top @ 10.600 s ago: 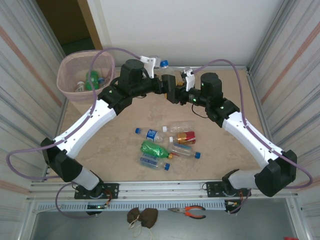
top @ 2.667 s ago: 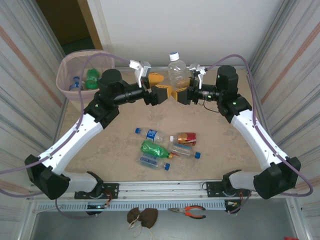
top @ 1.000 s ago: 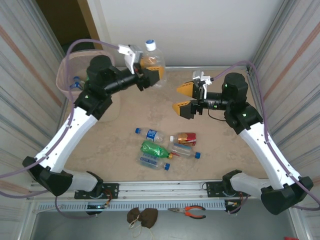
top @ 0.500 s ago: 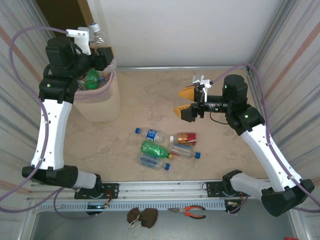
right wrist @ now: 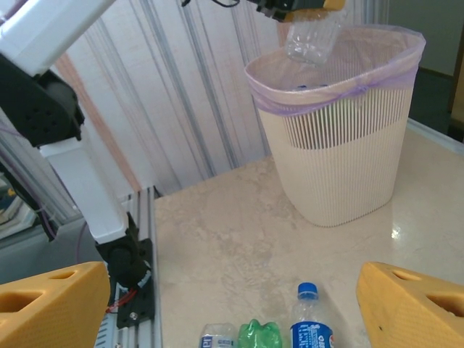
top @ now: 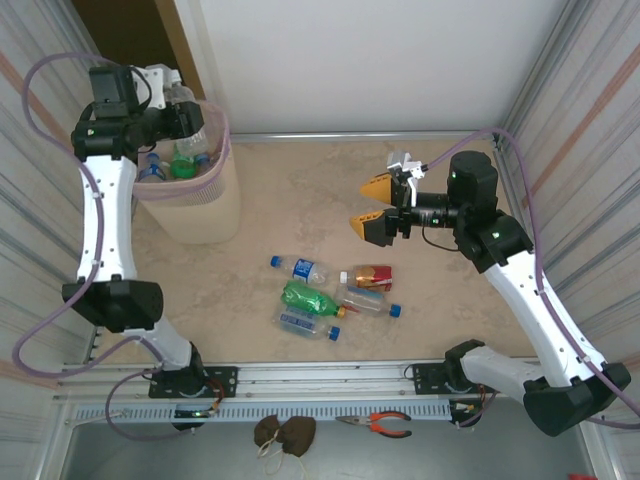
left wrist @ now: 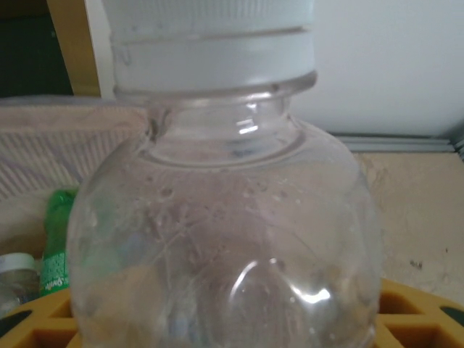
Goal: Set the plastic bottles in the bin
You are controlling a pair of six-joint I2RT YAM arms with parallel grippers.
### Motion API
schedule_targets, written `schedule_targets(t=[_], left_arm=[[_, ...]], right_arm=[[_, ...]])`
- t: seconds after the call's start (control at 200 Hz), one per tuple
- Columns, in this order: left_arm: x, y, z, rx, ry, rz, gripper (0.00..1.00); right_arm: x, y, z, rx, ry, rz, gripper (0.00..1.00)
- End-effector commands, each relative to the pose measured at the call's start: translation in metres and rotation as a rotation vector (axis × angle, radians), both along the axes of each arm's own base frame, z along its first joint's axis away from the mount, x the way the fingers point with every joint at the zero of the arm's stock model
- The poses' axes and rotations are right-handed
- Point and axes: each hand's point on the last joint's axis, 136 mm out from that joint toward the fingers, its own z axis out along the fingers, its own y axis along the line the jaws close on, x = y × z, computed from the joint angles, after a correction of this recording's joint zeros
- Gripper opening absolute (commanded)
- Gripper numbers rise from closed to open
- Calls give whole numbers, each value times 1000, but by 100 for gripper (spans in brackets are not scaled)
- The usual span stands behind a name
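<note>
One bottle (left wrist: pixel 225 239) pinched in left gripper (top: pixel 180 118), up over bin (top: pixel 215 175), not dropped yet. Right gripper (top: pixel 368 206) wide, holding nothing. A few bottles (top: pixel 183 160) in bin, about five more lying on table (top: pixel 260 220), waiting.

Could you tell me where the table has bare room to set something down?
Bare: the far tabletop between the bin and the right gripper, and the near-left stretch between bin and bottles. Crowded: the centre, where the bottles lie.
</note>
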Motion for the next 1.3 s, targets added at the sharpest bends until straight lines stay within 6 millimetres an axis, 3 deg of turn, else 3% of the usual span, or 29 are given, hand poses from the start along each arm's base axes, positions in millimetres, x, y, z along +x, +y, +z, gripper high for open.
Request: schedule_targets(t=[0.0,0.296,0.646,1.072,1.197,1.298], left_arm=[[-4,3,-15,5,68,-37,51],[8,1,-65,-43,223,-113,50],[3,-10,-127,-82,416,-200,47],[2,13,-202,33,600,-151,52],[1,20,-213,73,626,-133,56],[2,18,-207,67,604,-138,62]], right_arm=[[-5,-5,14,7,-55,-14,87],[-6,-6,11,-1,-47,-21,87],[-3,-5,6,-6,-36,-26,87],[3,-4,-5,-25,-21,-37,86],[5,-5,-8,-32,-14,-45,86],[7,-5,-9,-35,-12,-50,87]])
